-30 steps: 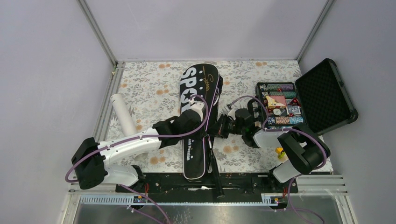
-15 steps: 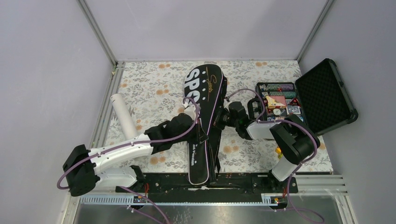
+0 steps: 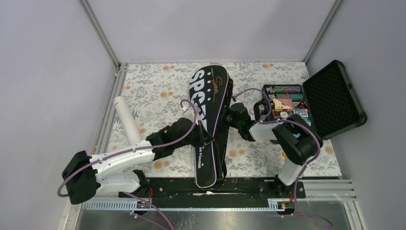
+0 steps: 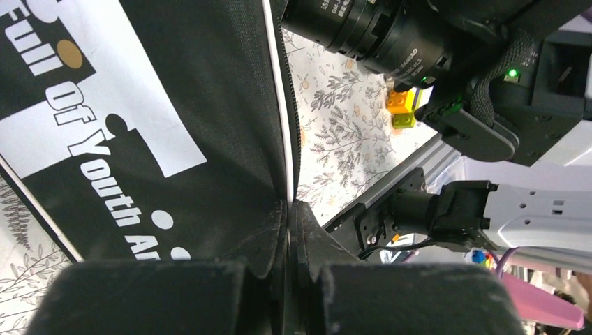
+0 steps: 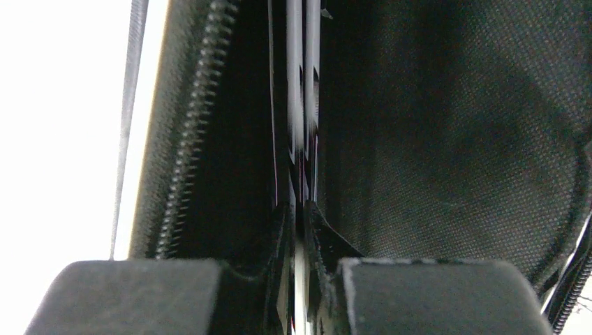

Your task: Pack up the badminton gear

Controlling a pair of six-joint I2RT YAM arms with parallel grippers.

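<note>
My left gripper point(image 4: 292, 209) is clamped on the limp zip edge of the long black fabric racket bag point(image 3: 207, 86), which lies lengthwise on the floral table point(image 3: 153, 96). My right gripper point(image 5: 301, 209), inside the bag, pinches thin silver-white racket frames point(image 5: 297, 84). They are probably light, stiff and slippery, so hold the rim gently.

Floral tbl point(image 3: 153, 91), racket bag point(image 3: 210, 91), tube point(image 3: 125, 117), chip case point(image 3: 335, 96)

Open black hard case point(image 3: 335, 98) of coloured poker chips point(image 3: 286, 89) and a small yellow block point(image 4: 399, 100) on a floral tablecloth point(image 3: 153, 91).
</note>
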